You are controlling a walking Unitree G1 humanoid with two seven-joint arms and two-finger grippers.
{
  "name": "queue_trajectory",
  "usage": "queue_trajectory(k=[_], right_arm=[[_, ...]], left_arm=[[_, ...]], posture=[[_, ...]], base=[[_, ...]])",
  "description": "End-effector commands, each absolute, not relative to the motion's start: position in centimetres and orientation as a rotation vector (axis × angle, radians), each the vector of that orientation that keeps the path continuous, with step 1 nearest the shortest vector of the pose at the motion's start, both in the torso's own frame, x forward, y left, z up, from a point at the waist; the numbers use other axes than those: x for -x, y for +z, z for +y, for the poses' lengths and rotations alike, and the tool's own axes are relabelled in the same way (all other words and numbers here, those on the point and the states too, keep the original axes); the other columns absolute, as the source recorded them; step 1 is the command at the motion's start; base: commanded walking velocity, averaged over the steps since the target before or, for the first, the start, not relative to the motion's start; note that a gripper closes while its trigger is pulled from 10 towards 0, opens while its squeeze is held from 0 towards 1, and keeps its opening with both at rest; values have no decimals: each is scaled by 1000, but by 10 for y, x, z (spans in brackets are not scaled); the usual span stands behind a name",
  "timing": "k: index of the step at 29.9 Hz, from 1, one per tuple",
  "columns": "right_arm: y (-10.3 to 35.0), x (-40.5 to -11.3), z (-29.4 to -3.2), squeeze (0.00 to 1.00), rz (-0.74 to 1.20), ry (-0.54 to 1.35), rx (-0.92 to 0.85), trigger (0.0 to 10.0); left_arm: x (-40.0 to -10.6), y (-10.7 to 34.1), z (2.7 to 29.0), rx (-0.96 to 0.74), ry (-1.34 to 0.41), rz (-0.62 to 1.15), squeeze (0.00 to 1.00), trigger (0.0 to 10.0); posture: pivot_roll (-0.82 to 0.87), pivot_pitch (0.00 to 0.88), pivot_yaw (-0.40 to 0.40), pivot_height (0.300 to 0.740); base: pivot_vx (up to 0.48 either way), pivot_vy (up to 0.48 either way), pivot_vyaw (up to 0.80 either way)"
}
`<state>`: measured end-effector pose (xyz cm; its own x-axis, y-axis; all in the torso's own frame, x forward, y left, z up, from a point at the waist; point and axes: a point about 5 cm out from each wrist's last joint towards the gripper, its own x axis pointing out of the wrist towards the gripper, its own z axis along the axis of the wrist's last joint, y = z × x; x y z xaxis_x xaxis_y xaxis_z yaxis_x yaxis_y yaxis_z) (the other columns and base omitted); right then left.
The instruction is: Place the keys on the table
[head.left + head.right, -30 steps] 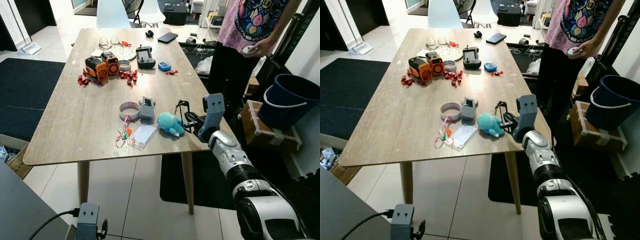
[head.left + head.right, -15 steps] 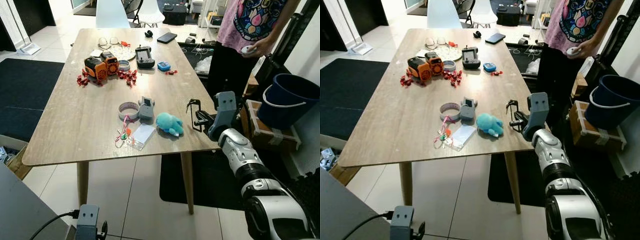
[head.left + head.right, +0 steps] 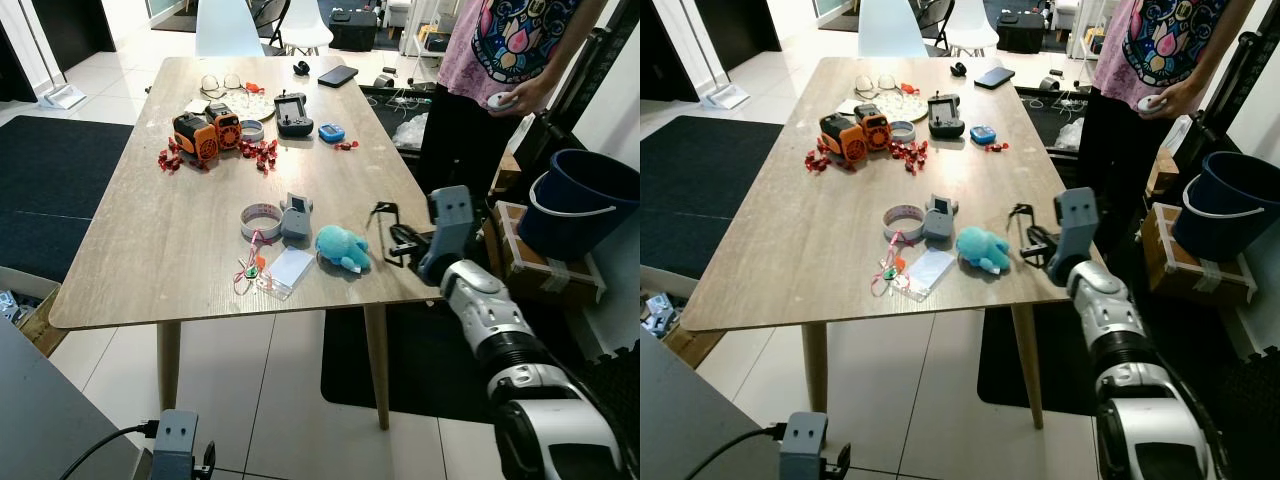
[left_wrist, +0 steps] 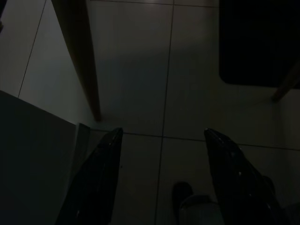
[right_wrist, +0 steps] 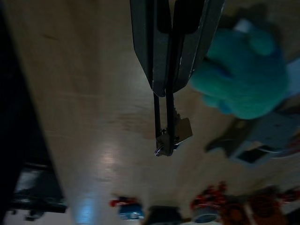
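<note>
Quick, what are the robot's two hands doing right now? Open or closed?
Left gripper: open, holding nothing, hanging down by the floor.
Right gripper: closed on the keys, above the table beside the blue plush toy.

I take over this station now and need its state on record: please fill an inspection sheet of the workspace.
Surface: wooden table, level.
Job's things: keys pinched on a thin loop in the right claw, above the table's right edge, not yet set down.
Clutter: teal plush toy beside that claw; tape roll, grey device, card with lanyard; farther off an orange toy, red bits, remote, phone, glasses.
Grippers: right claw shut on the keys; left claw open, idle above the floor.
Cables: black cable near the left arm.
Surroundings: person by the table's right side, blue bucket, white chairs, dark rugs.
</note>
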<state>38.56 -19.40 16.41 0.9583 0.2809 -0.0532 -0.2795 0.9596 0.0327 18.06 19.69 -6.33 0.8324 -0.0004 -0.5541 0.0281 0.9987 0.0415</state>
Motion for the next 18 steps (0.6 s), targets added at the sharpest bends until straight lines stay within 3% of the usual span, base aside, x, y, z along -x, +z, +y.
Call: queue_trajectory(k=[1,18], right_arm=[[157,-382,-206,0,82,239,-40,10000],[160,-383,-211,0,60,187,-67,10000]], left_arm=[[-176,-67,192,-28,-18,604,0,10000],[-176,-67,193,-28,-17,607,0,10000]], posture=[[81,67,-21,740],[84,73,-20,740]], base=[[0,0,0],[0,0,0]])
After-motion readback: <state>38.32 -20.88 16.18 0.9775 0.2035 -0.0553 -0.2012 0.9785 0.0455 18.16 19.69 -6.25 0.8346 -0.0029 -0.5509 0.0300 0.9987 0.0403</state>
